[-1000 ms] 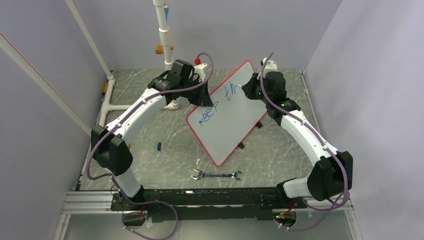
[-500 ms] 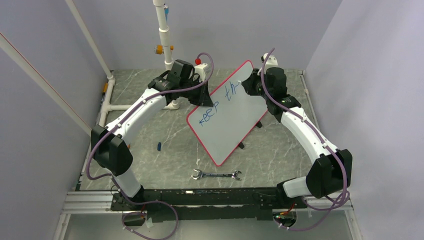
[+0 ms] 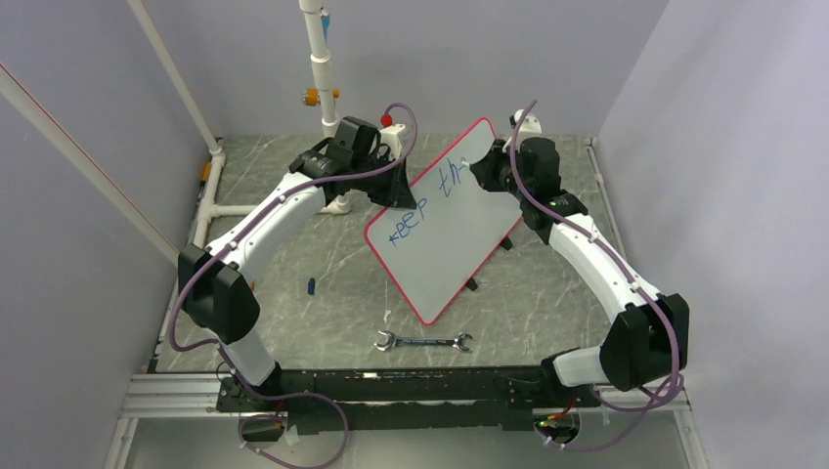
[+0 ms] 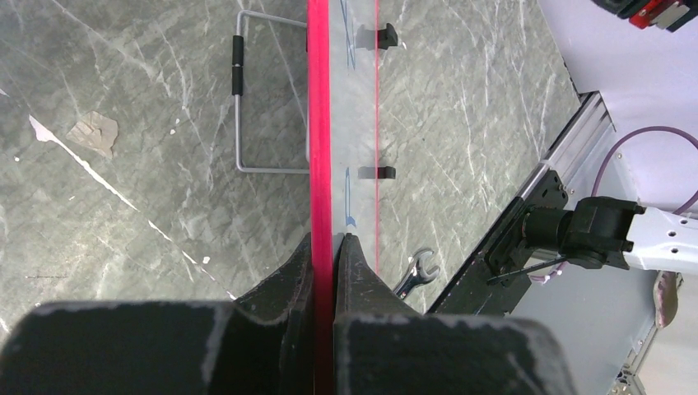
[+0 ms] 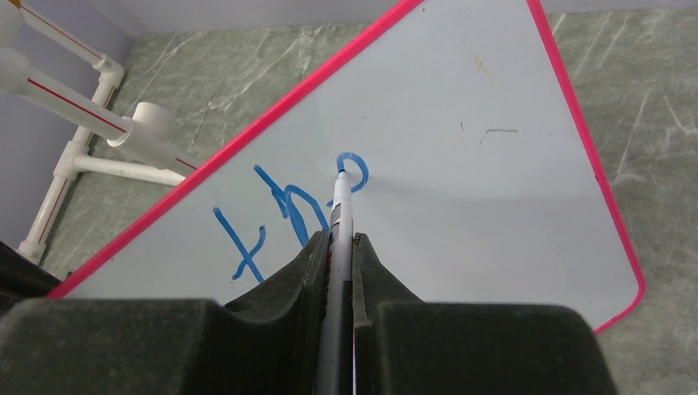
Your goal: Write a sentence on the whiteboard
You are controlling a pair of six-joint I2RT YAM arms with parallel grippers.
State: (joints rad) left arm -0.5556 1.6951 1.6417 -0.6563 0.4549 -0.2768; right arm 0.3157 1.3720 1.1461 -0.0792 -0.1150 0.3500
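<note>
The whiteboard (image 3: 459,230), white with a red-pink rim, stands tilted at the table's middle. My left gripper (image 3: 396,191) is shut on its upper left rim; the left wrist view shows the rim (image 4: 319,123) edge-on between the jaws. My right gripper (image 3: 481,168) is shut on a marker (image 5: 340,210), its tip touching the board (image 5: 494,197). The sentence (image 3: 430,200) in blue reads "keep th" plus a fresh curl; the right wrist view shows "th" and the curl (image 5: 352,171) at the tip.
A steel wrench (image 3: 422,342) lies near the front edge, also seen in the left wrist view (image 4: 418,271). A small blue cap (image 3: 311,286) lies left of the board. A white pipe frame (image 3: 323,68) stands at the back. Black clips (image 4: 384,35) and a wire stand (image 4: 239,99) show by the board.
My right gripper shifted slightly up and left along the board and back, and the marker added a curl after "th". The left arm and board have stayed still.
</note>
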